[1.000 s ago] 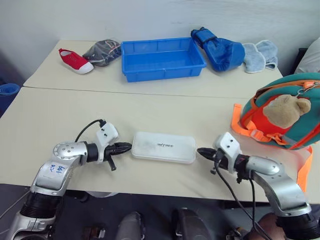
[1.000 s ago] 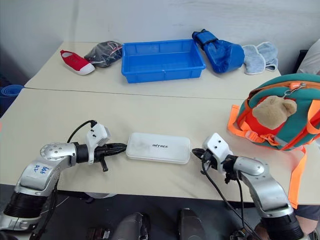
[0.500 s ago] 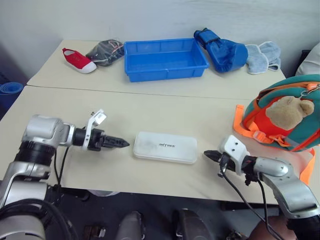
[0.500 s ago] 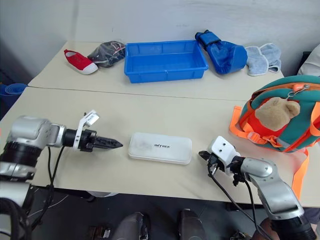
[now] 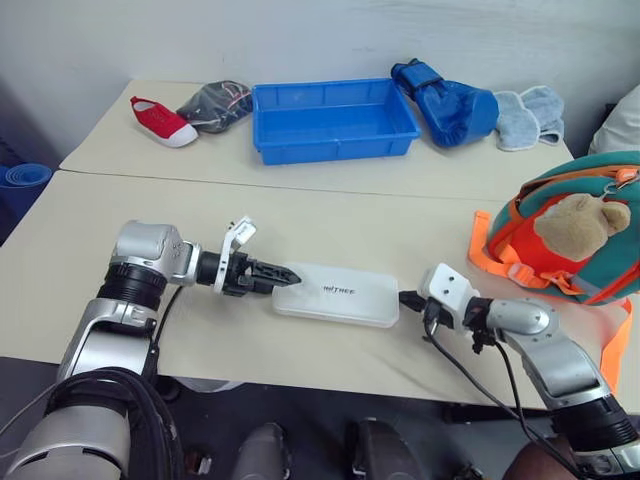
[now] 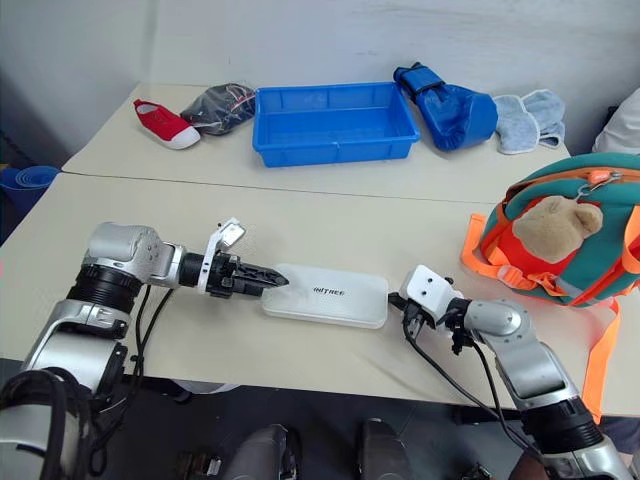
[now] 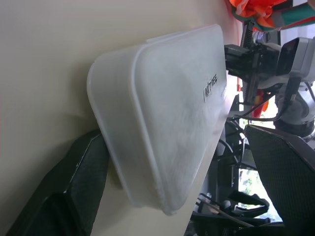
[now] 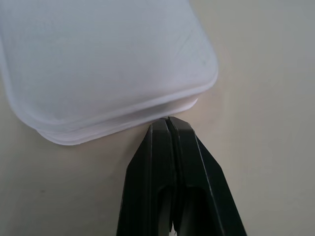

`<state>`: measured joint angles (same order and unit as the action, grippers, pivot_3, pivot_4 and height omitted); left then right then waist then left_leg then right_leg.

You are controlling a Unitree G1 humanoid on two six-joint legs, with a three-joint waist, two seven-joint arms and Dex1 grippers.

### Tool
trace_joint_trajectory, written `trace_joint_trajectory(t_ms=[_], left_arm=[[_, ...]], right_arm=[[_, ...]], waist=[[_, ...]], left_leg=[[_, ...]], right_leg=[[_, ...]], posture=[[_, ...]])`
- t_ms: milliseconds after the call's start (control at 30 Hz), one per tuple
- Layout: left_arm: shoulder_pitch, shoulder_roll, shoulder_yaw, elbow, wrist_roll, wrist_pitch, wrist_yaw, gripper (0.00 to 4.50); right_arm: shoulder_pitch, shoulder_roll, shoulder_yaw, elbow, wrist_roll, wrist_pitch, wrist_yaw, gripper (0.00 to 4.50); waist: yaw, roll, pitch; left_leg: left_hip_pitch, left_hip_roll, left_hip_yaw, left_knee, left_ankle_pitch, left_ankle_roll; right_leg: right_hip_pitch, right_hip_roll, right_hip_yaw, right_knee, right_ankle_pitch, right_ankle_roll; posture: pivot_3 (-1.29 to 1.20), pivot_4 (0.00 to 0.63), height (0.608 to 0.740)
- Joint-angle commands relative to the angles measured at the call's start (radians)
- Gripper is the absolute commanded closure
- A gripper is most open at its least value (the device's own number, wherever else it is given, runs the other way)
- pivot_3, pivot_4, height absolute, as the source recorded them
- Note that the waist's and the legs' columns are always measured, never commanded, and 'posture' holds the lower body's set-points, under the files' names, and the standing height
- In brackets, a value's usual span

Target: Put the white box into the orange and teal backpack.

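I am looking down at a pale desk (image 5: 120,230) with the white box (image 5: 337,294) as my landmark. It is lying flat near the desk's front edge, a long hard plastic case with rounded corners and small dark lettering on its lid.

At the box's left short end, my left tool (image 5: 284,275) is standing wide open, one black finger (image 7: 74,191) on each side of the corner, not clamping it. At the box's right short end, my right tool (image 5: 405,297) is fully closed on nothing, its tip touching or almost touching the lower rim of that end.

The orange and teal backpack (image 5: 570,240) with its tan plush bear is sitting well to the right of the box.

I am judging the box as stiff, light and smooth, so likely slippery. It looks too wide for one tool to span lengthwise, so I would grip the thin edge at a short end or press it between both tools.
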<state>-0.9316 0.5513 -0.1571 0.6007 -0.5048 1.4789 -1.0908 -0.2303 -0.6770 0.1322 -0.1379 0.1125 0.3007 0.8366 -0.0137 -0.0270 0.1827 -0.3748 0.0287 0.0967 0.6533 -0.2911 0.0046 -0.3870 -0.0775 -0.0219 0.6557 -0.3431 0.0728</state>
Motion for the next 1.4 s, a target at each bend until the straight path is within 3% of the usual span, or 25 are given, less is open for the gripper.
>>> trace_joint_trajectory(t_ms=[33,133,233,533,667,767,833,900,1033,1133,1233,1400], left_arm=[[0.003,-0.056,0.022,-0.005,-0.050,0.093,0.022,0.01],[-0.006,-0.066,0.046,-0.026,-0.081,0.133,0.033,0.01],[-0.026,-0.063,0.074,-0.013,-0.120,0.135,0.041,0.61],[-0.005,-0.013,0.099,-0.076,-0.249,0.135,0.067,3.22],[0.057,0.006,0.128,-0.216,-0.257,0.064,0.059,3.28],[0.200,0.048,0.096,-0.442,-0.200,-0.280,-0.073,3.28],[0.270,0.066,0.079,-0.525,-0.161,-0.464,-0.146,3.28],[0.310,0.043,0.111,-0.550,-0.158,-0.603,-0.185,3.28],[0.357,-0.051,0.152,-0.554,-0.129,-0.858,-0.180,3.28],[0.374,-0.061,0.128,-0.548,-0.085,-0.974,-0.222,3.28],[0.385,-0.063,0.105,-0.541,-0.060,-1.028,-0.244,3.28],[0.407,-0.066,0.085,-0.527,-0.032,-1.065,-0.249,3.28]], right_arm=[[-0.016,0.029,0.025,0.006,0.008,-0.042,0.024,4.50],[-0.015,0.045,0.021,0.010,0.014,-0.060,0.029,4.50],[0.003,0.042,0.013,0.003,0.018,-0.074,0.035,4.50],[0.157,0.024,-0.108,-0.085,0.103,-0.058,0.018,4.50],[0.286,0.044,-0.235,-0.189,0.207,-0.039,-0.006,4.50],[0.436,0.107,-0.385,-0.338,0.359,-0.040,-0.033,3.88],[0.555,0.150,-0.471,-0.404,0.368,-0.082,-0.066,3.26],[0.682,0.183,-0.561,-0.433,0.346,-0.117,-0.096,2.54],[0.815,0.293,-0.793,-0.383,0.446,-0.206,-0.147,1.21],[0.894,0.286,-0.904,-0.328,0.476,-0.217,-0.112,0.15],[0.911,0.243,-0.993,-0.243,0.489,-0.240,-0.092,0.04],[0.773,0.066,-1.086,0.013,0.496,-0.264,-0.056,0.04]], waist=[[0.000,0.000,0.000],[-0.001,0.000,0.000],[-0.009,0.000,0.000],[-0.012,-0.001,0.001],[-0.011,-0.001,0.001],[-0.013,0.000,0.001],[-0.011,0.000,0.001],[-0.008,0.000,0.001],[0.010,0.000,0.001],[0.009,0.000,0.001],[0.006,0.000,0.001],[-0.013,0.001,0.001]], left_leg=[[0.000,0.000,0.000,0.000,0.000,0.000],[-0.002,0.000,0.000,0.000,0.000,0.000],[-0.003,0.000,0.000,-0.001,0.001,-0.001],[-0.003,0.000,0.000,-0.002,0.001,-0.002],[-0.003,0.000,0.000,-0.002,0.001,-0.003],[-0.003,0.001,0.000,-0.004,0.001,-0.004],[-0.003,0.001,0.000,-0.006,0.002,-0.006],[-0.003,0.001,0.000,-0.006,0.002,-0.006],[-0.001,0.000,0.000,-0.005,-0.001,-0.002],[0.002,0.000,0.001,-0.006,-0.005,0.004],[0.004,0.001,0.001,-0.009,-0.005,0.004],[0.005,0.001,0.001,-0.007,-0.007,0.007]], right_leg=[[0.000,0.000,0.000,0.000,0.000,0.000],[-0.002,0.000,0.000,0.001,0.000,0.000],[-0.005,0.000,0.000,0.002,0.000,0.000],[-0.005,0.001,0.000,0.001,0.000,0.000],[-0.005,0.000,0.000,0.001,0.000,0.000],[-0.005,0.000,0.000,0.000,0.000,0.000],[-0.005,0.001,0.000,-0.001,0.000,0.000],[-0.004,0.001,0.000,-0.001,-0.001,-0.001],[-0.001,0.000,0.001,-0.003,0.000,0.000],[0.003,0.000,0.001,-0.005,0.000,0.000],[0.004,0.001,0.001,-0.009,0.000,0.000],[0.008,-0.001,0.001,-0.012,0.001,0.001]], posture=[[0.00,0.150,0.740],[0.00,0.150,0.740],[0.00,0.150,0.740],[0.00,0.150,0.740],[0.00,0.150,0.740],[0.00,0.150,0.740],[0.00,0.150,0.740],[0.00,0.150,0.740],[0.00,0.150,0.740],[0.00,0.150,0.740],[0.00,0.150,0.740],[0.00,0.150,0.740]])
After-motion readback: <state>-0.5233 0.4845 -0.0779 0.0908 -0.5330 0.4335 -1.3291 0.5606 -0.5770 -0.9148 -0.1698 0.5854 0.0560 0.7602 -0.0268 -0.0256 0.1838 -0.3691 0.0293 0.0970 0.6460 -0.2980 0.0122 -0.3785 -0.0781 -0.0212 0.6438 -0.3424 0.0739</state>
